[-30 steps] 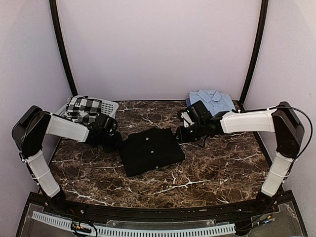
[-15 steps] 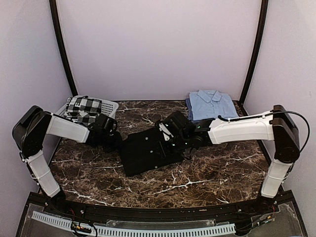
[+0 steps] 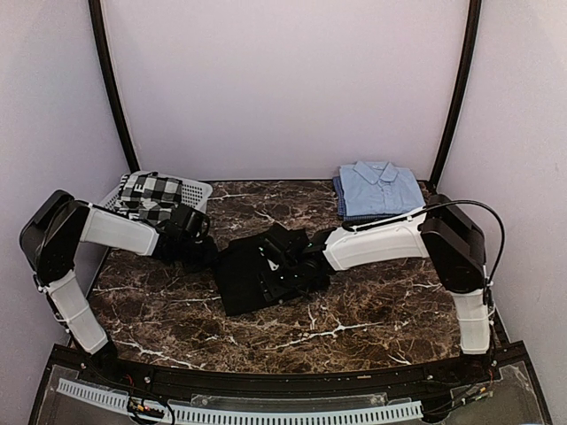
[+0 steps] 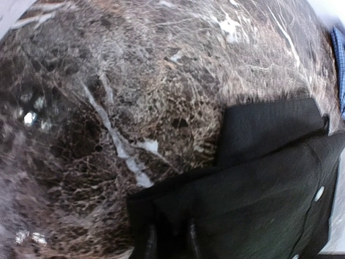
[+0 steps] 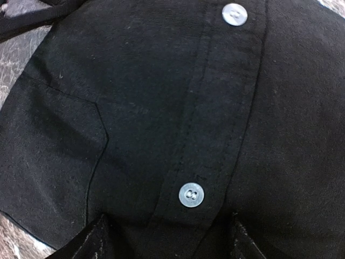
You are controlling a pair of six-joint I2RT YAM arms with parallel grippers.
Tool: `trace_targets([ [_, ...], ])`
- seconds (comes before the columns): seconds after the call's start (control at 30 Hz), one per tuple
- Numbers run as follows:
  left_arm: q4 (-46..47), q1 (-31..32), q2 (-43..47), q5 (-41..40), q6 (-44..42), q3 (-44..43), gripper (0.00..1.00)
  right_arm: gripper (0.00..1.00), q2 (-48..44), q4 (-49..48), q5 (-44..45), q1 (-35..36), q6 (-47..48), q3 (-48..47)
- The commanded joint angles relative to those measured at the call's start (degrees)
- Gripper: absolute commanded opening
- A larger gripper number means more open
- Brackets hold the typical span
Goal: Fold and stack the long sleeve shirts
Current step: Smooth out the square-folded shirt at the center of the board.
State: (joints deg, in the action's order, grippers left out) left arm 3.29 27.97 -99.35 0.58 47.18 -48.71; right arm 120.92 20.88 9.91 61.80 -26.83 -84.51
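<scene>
1. Dark marble table point(image 3: 381, 301) veined in white, closed in by pale lilac walls point(image 3: 283, 88), with two black poles point(image 3: 108, 88) rising from the far corners.
2. At the far right corner: light blue shirt point(image 3: 379, 188), folded, collar up and toward the far edge. Cut down to a blue sliver point(image 4: 339, 65) at the right side of the left wrist view.
3. At the far left corner: white basket point(image 3: 202, 189) holding a black-and-white checked cloth point(image 3: 151, 195). Near side of both hidden behind the left arm.
4. Around the table's middle, a little toward the left edge: black shirt point(image 3: 252, 288), folded into a rough rectangle, button placket up, flat on the marble and well apart from the blue one.
5. Left gripper point(image 3: 205, 251) at the black shirt's left edge, black on black from above and hard to separate from the cloth. From its own wrist point(image 4: 171, 241): jaws narrow, set low at a fold of the dark hem. Cannot tell whether pinching the cloth or merely resting on it.
6. Right gripper point(image 3: 282, 258) over the middle and right of the black shirt, covering that part from above. From its wrist point(image 5: 170, 237): jaws wide, one tip on each side of the placket, holding nothing, tips cut off by the bottom of the view.
7. Close up: two pale buttons point(image 5: 192, 195) on the placket, chest pocket point(image 5: 54, 156) seam to their left.
</scene>
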Motion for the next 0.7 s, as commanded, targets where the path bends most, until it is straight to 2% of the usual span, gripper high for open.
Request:
trace_targets([
  [0.0,-7.69,-0.30,4.40,-2.60,-2.12,-0.28,0.30,0.77,1.71,2.37,1.77,0.56,-0.36,-1.16],
  [0.2,-14.32,2.46,11.67,-6.08,-4.78,-3.60,0.45,0.82,-1.55,2.13,1.57,0.57,-0.74,-0.53],
  [0.3,-16.00,4.76,14.60,-4.92,-4.63,-4.87,0.45,0.83,-4.03,2.34,1.44,0.36,-0.72,-1.57],
  [0.53,-10.30,10.70,14.37,5.61,-2.20,-2.79,0.31,0.83,-10.74,1.08,1.34,-1.42,-2.76,0.67],
  [0.67,-6.54,12.73,10.31,8.79,-2.11,-0.79,0.22,0.83,-12.00,0.90,0.99,-2.41,-3.31,3.90],
])
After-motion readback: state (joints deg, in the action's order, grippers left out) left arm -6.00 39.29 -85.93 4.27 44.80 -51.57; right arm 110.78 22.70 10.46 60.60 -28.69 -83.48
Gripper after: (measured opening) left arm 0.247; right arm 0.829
